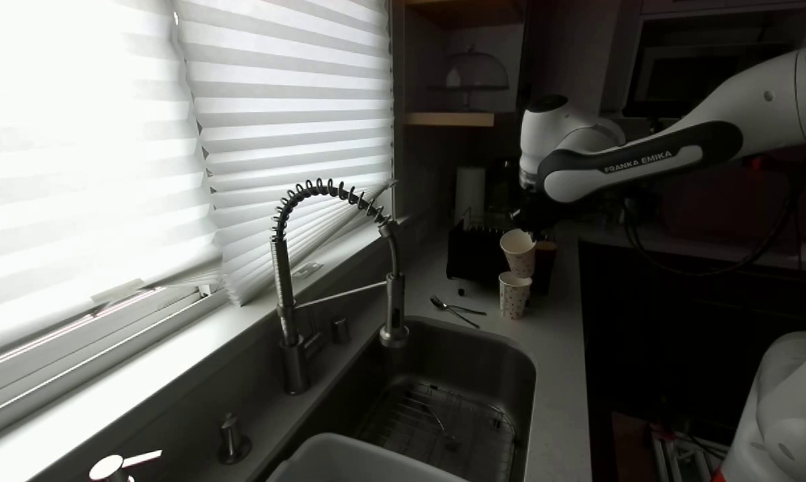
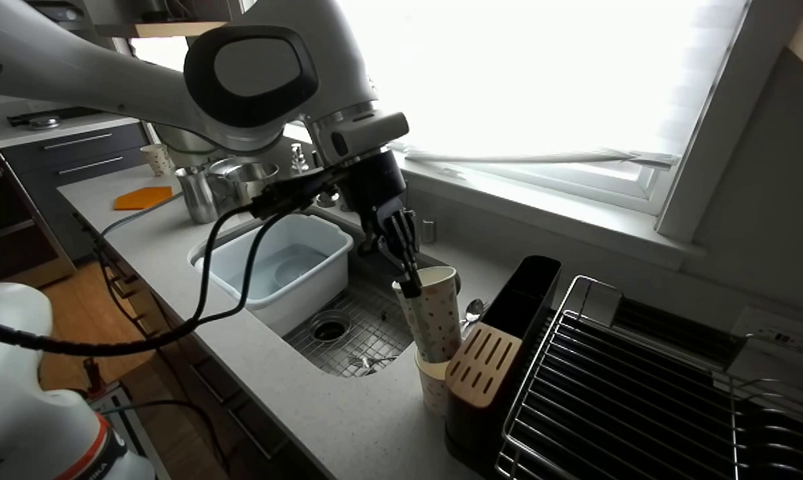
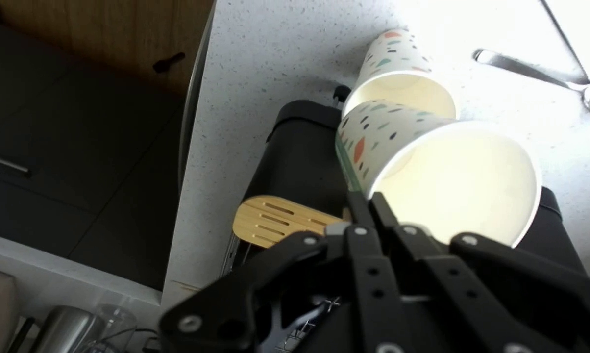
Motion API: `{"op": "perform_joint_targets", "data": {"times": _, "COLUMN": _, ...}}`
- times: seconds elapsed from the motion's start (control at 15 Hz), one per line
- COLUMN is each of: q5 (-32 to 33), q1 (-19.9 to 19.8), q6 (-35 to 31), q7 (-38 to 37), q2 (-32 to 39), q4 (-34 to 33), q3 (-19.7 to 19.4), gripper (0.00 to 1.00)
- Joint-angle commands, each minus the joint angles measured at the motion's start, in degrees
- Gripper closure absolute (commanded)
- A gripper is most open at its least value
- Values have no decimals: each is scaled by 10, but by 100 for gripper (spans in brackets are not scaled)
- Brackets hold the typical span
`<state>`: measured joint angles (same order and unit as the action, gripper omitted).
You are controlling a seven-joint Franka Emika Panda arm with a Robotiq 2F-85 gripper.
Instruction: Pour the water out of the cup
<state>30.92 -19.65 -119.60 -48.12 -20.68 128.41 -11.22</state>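
The robot arm [image 1: 644, 159] extends over the surface [image 2: 375, 420], its wrist bent so that the pincer [image 3: 368, 201] points steeply downward. The pincer clamps the wall of the upper speckled cup [image 2: 435, 320] at the rim, holding it slightly tilted, mouth up, base at the mouth of the lower speckled cup [image 2: 433, 393]. The latter stands upright just beside the black caddy [image 2: 485, 373]. From here I can see that the cups touch, but I cannot tell whether they contain water. A pale tub [image 2: 311, 297] sits in the sink [image 1: 470, 351].

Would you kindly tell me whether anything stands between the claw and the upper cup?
Nothing visible does: the claw is shut on the upper cup at its rim, while the lower cup stands below them.
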Motion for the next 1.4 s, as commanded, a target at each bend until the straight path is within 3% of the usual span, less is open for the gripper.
{"op": "perform_joint_targets", "data": {"times": 0.0, "q5": -26, "q1": -8, "q6": -9, "q7": -9, "q2": 3, "q4": 13, "q3": -1, "gripper": 99}}
{"op": "perform_joint_targets", "data": {"times": 0.87, "q5": -49, "q1": -22, "q6": -43, "q7": -49, "q2": 37, "q4": 37, "q3": -13, "gripper": 99}}
{"op": "perform_joint_targets", "data": {"times": 0.93, "q5": -47, "q1": -24, "q6": -42, "q7": -52, "q2": 39, "q4": 36, "q3": -15, "gripper": 95}}
{"op": "perform_joint_targets", "data": {"times": 1.0, "q5": -49, "q1": -25, "q6": -42, "q7": -55, "q2": 40, "q4": 35, "q3": -16, "gripper": 70}}
{"op": "perform_joint_targets", "data": {"times": 1.13, "q5": -49, "q1": -26, "q6": -40, "q7": -56, "q2": 41, "q4": 32, "q3": -19, "gripper": 65}}
{"op": "perform_joint_targets", "data": {"times": 1.33, "q5": -52, "q1": -28, "q6": -36, "q7": -55, "q2": 34, "q4": 24, "q3": -20, "gripper": 41}}
